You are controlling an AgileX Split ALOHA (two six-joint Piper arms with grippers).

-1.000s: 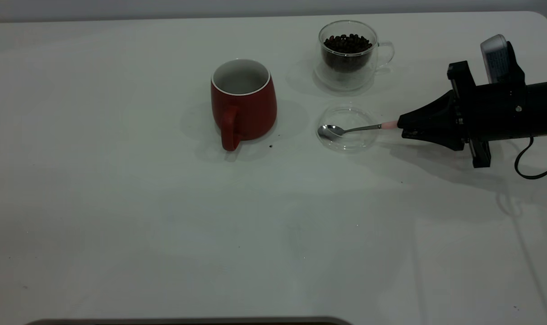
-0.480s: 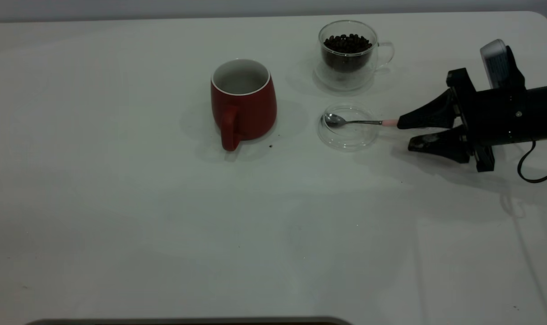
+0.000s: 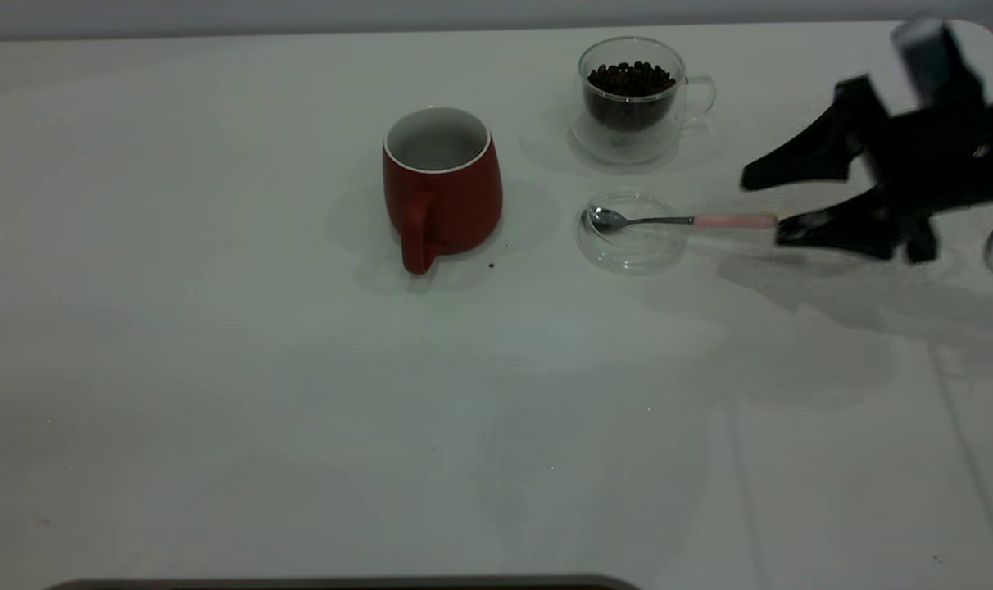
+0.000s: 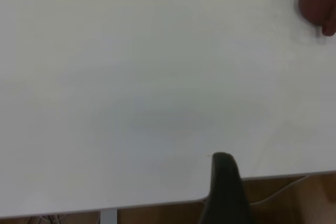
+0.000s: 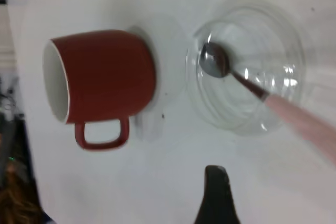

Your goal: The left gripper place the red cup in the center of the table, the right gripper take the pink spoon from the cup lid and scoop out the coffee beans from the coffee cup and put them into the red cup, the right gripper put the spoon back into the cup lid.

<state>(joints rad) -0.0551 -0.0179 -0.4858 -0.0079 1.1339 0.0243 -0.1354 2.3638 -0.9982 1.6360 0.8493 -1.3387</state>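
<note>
Right now my right pincer (image 3: 771, 201) hangs spread apart, gripping nothing, just off the pink spoon (image 3: 681, 220), whose bowl lies in the cup lid (image 3: 632, 246) on the worktop (image 3: 300, 393). I judge a careless swing could clip the overhanging handle, flipping it.

Red cup (image 3: 442, 184) mid-table (image 3: 300, 369). Coffee cup (image 3: 632, 97) right, farther back. Cup lid (image 3: 632, 232) before it, spoon (image 3: 681, 220) bowl in lid, handle toward my right gripper (image 3: 779, 203).
</note>
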